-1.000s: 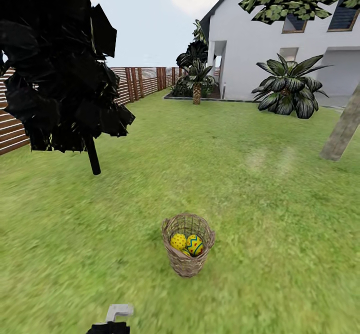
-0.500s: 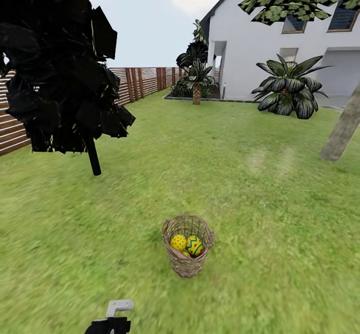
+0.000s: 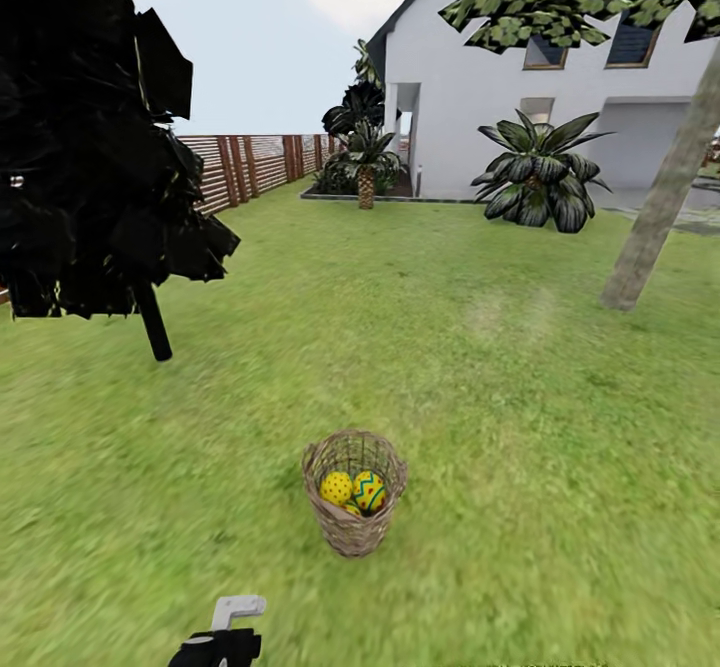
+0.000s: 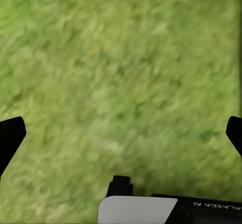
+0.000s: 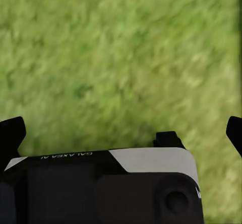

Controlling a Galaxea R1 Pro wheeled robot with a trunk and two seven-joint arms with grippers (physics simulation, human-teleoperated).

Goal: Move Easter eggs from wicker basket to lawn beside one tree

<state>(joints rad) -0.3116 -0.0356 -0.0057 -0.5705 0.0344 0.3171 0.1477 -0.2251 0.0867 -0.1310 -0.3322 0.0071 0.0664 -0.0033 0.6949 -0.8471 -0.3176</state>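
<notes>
Lawn (image 3: 520, 427): mottled green grass, flat and broad, soft-looking; I'm on the approach step, nothing lifted yet
Tree (image 3: 655, 212): straight grey-brown mottled trunk leaning at far right, blocky leaf patches overhead; I'd judge it the drop spot, well apart from the basket
Conifer (image 3: 90, 147): black jagged foliage on a thin dark stem at left, not my target
Wicker basket (image 3: 354, 506): open twig weave, tan-brown, bucket-shaped, standing on the grass ahead of me
Easter eggs (image 3: 366, 492): in the basket, two clearly seen, yellow with red dots and zigzag bands, a third peeking beneath
Left gripper (image 4: 121, 136): dark fingertips spread wide over bare grass, holding nothing
Right gripper (image 5: 121, 133): fingertips likewise far apart, empty
Next move: roll closer, lower an arm into the basket mouth, pinch one smooth round egg gently
</notes>
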